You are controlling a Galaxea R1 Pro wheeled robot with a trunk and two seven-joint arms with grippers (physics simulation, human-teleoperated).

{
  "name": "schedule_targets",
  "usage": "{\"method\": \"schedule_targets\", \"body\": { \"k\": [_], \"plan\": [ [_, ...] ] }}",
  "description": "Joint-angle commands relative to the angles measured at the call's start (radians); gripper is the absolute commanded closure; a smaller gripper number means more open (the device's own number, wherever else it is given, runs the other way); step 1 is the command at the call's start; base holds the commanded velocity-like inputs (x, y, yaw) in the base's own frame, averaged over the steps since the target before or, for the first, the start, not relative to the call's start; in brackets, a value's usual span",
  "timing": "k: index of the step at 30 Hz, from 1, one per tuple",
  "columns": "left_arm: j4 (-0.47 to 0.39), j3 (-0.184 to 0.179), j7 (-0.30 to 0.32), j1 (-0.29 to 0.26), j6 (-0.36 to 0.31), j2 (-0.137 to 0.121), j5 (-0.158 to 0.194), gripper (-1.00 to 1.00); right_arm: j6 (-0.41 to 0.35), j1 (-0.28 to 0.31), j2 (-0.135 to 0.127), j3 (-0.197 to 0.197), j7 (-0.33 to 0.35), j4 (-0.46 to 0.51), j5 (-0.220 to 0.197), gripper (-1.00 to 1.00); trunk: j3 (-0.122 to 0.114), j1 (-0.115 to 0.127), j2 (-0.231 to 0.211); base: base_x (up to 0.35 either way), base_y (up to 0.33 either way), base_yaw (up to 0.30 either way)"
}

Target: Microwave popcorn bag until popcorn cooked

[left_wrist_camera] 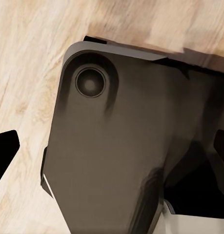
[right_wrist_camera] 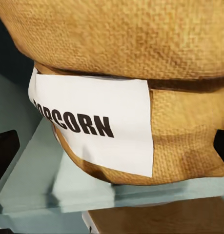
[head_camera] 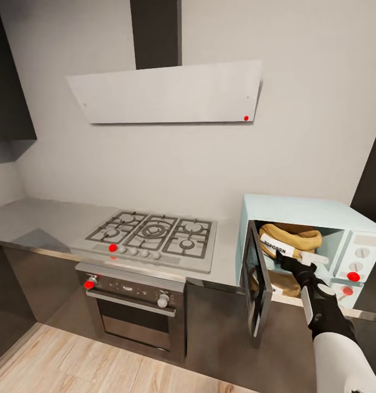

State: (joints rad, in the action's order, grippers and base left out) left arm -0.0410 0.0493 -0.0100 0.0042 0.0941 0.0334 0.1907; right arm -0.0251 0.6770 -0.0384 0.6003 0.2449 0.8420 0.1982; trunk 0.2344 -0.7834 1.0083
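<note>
Grey kitchen wall rises behind a steel bench (head_camera: 40,218) that carries a gas hob (head_camera: 155,234) over a built-in oven (head_camera: 136,311), with a flat hood (head_camera: 166,93) above. At the right end stands the mint microwave (head_camera: 302,210), its dark glass door (head_camera: 258,284) swung wide open.

Inside the cavity sits the tan popcorn bag (head_camera: 294,237), label facing out. The right wrist view shows the bag (right_wrist_camera: 141,63) close up on the pale microwave floor, the word POPCORN on its white label (right_wrist_camera: 102,126).

The right gripper (head_camera: 302,262) reaches into the opening at the bag's front. Whether its fingers are spread or pinching the bag cannot be told.

The left wrist view looks down on a dark part of the robot (left_wrist_camera: 116,161) over the wood floor (left_wrist_camera: 29,73); that gripper's state also cannot be told.

The bag looks placed. A good next move would be to free it fully, draw the arm straight back clear of the door edge, then shut the door before starting the heat.
</note>
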Motion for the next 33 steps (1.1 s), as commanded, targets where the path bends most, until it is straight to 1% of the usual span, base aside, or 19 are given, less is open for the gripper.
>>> {"method": "schedule_targets", "body": {
  "k": [1, 3, 5, 6, 7, 9, 21, 33],
  "plan": [
    [-0.002, 0.004, -0.001, 0.000, 0.001, 0.000, 0.003, -1.00, -0.002, 0.001, 0.000, 0.004, -0.008, 0.001, 0.009, -1.00, 0.001, 0.000, 0.001, 0.000, 0.000, 0.000],
    [-0.001, 0.004, -0.001, 0.000, 0.001, 0.000, 0.003, -1.00, -0.001, 0.001, 0.000, 0.004, -0.032, 0.000, 0.014, -1.00, 0.001, 0.000, 0.001, 0.000, 0.000, 0.000],
    [-0.001, 0.004, 0.000, 0.000, 0.001, 0.000, 0.003, -1.00, 0.003, 0.001, 0.004, 0.005, -0.046, 0.000, 0.047, -1.00, 0.001, 0.000, 0.001, 0.000, 0.000, 0.000],
    [-0.001, 0.004, 0.000, 0.000, 0.001, 0.000, 0.003, -1.00, 0.006, 0.001, 0.008, 0.005, -0.059, 0.000, 0.081, -1.00, 0.001, 0.000, 0.001, 0.000, 0.000, 0.000],
    [-0.001, 0.004, 0.001, 0.000, 0.001, 0.000, 0.003, -1.00, 0.008, 0.001, 0.009, 0.005, -0.064, 0.000, 0.096, -1.00, 0.001, 0.000, 0.001, 0.000, 0.000, 0.000],
    [-0.001, 0.004, 0.002, 0.000, 0.001, -0.001, 0.004, -1.00, 0.009, 0.001, 0.010, 0.006, -0.068, 0.000, 0.107, -1.00, 0.001, 0.000, 0.001, 0.066, 0.000, 0.000],
    [0.000, 0.004, 0.004, 0.000, 0.001, 0.000, 0.004, -1.00, 0.010, 0.001, 0.010, 0.006, -0.070, -0.001, 0.112, -1.00, 0.001, 0.000, 0.001, 0.250, 0.000, 0.000],
    [-0.001, 0.004, 0.004, 0.000, 0.001, 0.000, 0.004, -1.00, 0.011, 0.001, 0.005, 0.007, -0.070, 0.000, 0.113, -1.00, 0.001, 0.000, 0.001, 0.023, 0.000, 0.000]
  ]
}}
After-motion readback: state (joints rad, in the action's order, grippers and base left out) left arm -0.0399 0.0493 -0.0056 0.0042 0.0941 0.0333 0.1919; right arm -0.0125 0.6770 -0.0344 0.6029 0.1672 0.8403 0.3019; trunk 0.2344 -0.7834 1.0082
